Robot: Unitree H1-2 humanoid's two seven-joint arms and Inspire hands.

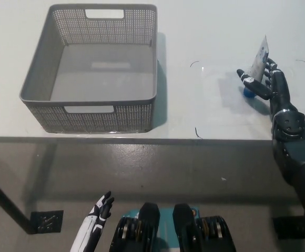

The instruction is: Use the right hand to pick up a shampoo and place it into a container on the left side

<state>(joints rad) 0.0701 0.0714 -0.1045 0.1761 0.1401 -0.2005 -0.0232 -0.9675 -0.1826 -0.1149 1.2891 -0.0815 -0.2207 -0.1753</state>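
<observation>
The shampoo [260, 54], a white tube standing on its blue cap, is at the right of the white table [205, 105]. My black right hand [267, 81] is open around its lower part: the thumb crosses its front and the fingers curl behind it. The cap is partly hidden by the hand and still looks to rest on the table. The grey perforated basket [89, 98] sits at the left of the table with nothing inside it. My white left hand [97, 219] hangs low at the bottom left, below the table edge, fingers apart.
The table's front edge [142, 139] runs across the middle of the picture, with grey floor below it. A bare stretch of tabletop lies between the basket and the shampoo. A small dark floor plate [46, 220] lies at the lower left.
</observation>
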